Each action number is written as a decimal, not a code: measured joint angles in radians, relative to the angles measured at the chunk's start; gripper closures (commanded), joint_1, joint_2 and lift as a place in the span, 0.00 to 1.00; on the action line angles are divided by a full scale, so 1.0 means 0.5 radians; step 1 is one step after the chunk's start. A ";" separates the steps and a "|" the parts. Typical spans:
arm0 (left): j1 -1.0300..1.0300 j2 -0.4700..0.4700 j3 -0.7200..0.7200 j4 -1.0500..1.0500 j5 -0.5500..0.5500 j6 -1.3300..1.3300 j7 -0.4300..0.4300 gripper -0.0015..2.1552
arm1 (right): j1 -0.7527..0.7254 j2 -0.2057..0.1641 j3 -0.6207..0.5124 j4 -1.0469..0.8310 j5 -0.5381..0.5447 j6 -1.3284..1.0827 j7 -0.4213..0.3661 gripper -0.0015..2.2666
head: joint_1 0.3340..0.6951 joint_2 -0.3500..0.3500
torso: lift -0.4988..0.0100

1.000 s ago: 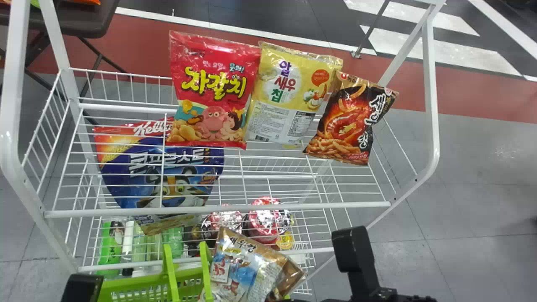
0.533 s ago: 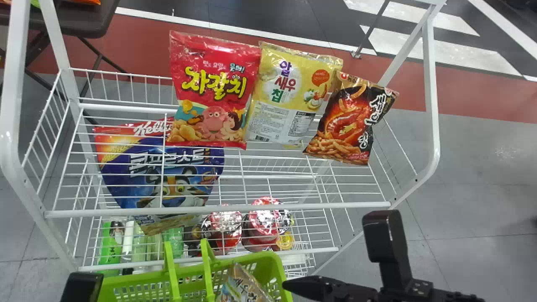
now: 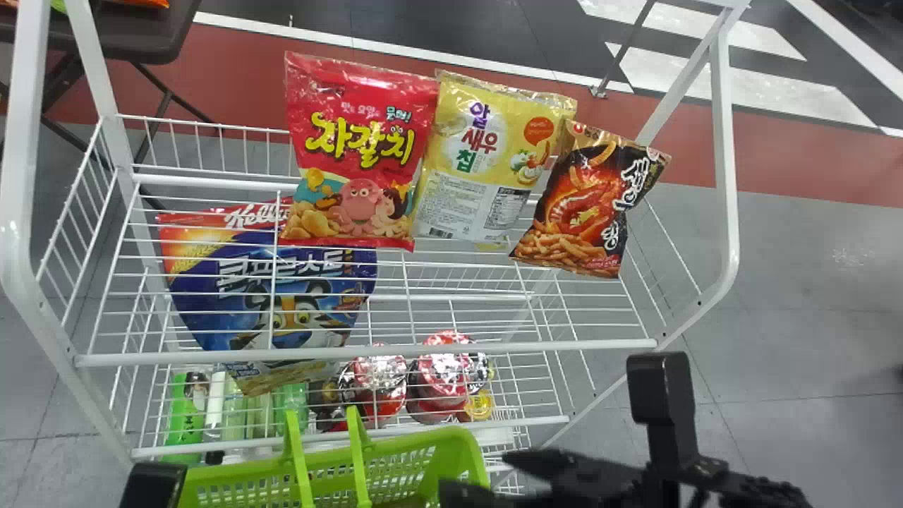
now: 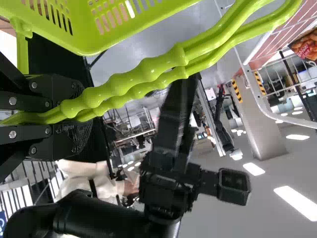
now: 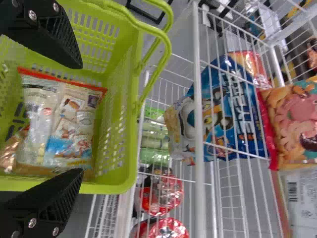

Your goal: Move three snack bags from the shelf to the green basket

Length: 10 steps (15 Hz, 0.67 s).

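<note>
At the head view's bottom left is the black part of my left gripper (image 3: 152, 487); my right gripper (image 3: 474, 475) is open above the green basket (image 3: 451, 441). In the left wrist view, my left gripper (image 4: 86, 114) is shut on the basket's two handles (image 4: 168, 62). The right wrist view has my right gripper (image 5: 79, 119) with its fingers wide apart over a snack bag (image 5: 69, 126) lying inside the basket. On the shelf's upper tier stand a red bag (image 3: 360, 148), a yellow bag (image 3: 487, 155) and a black-and-orange bag (image 3: 589, 201).
A blue cereal bag (image 3: 275, 289) sits on the wire shelf, left of centre. Green bottles (image 3: 185, 416) and red-lidded cups (image 3: 444, 374) are on the tier below. The white front rail (image 3: 367, 353) and the right post (image 3: 726, 155) frame the shelf.
The bag over the basket dropped down inside it, let go by my right gripper, which moved to the right. The basket and my left gripper shifted slightly right.
</note>
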<state>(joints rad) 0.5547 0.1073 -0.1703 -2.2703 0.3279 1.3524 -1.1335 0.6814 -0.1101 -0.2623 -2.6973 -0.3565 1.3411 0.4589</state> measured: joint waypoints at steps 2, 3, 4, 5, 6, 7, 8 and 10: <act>-0.004 0.001 -0.013 0.001 -0.008 0.000 0.017 0.68 | -0.037 0.036 0.078 0.130 0.011 -0.496 -0.003 0.03 | 1.00 0.00 | 0.89; -0.016 0.005 -0.023 0.003 -0.015 0.003 0.025 0.68 | -0.053 0.063 0.134 0.201 0.037 -0.808 -0.027 0.03 | 1.00 0.00 | 0.89; -0.029 0.007 -0.033 0.004 -0.024 0.005 0.029 0.68 | -0.067 0.087 0.195 0.272 0.082 -1.109 -0.064 0.03 | 1.00 0.00 | 0.89; -0.037 0.008 -0.044 0.008 -0.033 0.005 0.032 0.68 | -0.091 0.107 0.281 0.369 0.157 -1.459 -0.136 0.03 | 1.00 0.00 | 0.89; -0.043 0.008 -0.051 0.017 -0.038 0.006 0.034 0.68 | -0.137 0.117 0.382 0.478 0.244 -1.734 -0.240 0.03 | 1.00 0.00 | 0.89; -0.049 0.010 -0.053 0.029 -0.038 0.007 0.034 0.68 | -0.210 0.120 0.488 0.584 0.324 -1.885 -0.359 0.03 | 1.00 0.00 | 0.89; -0.053 0.013 -0.054 0.039 -0.038 0.007 0.034 0.68 | -0.287 0.120 0.577 0.673 0.386 -1.945 -0.476 0.03 | 1.00 0.00 | 0.89; -0.058 0.016 -0.062 0.049 -0.039 0.010 0.035 0.68 | -0.485 0.122 0.748 0.891 0.504 -1.999 -0.673 0.03 | 1.00 0.00 | 0.89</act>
<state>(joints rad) 0.5260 0.1151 -0.2011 -2.2456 0.3084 1.3576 -1.1160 0.4389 -0.0492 0.1118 -2.2517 -0.1046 0.3416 0.1221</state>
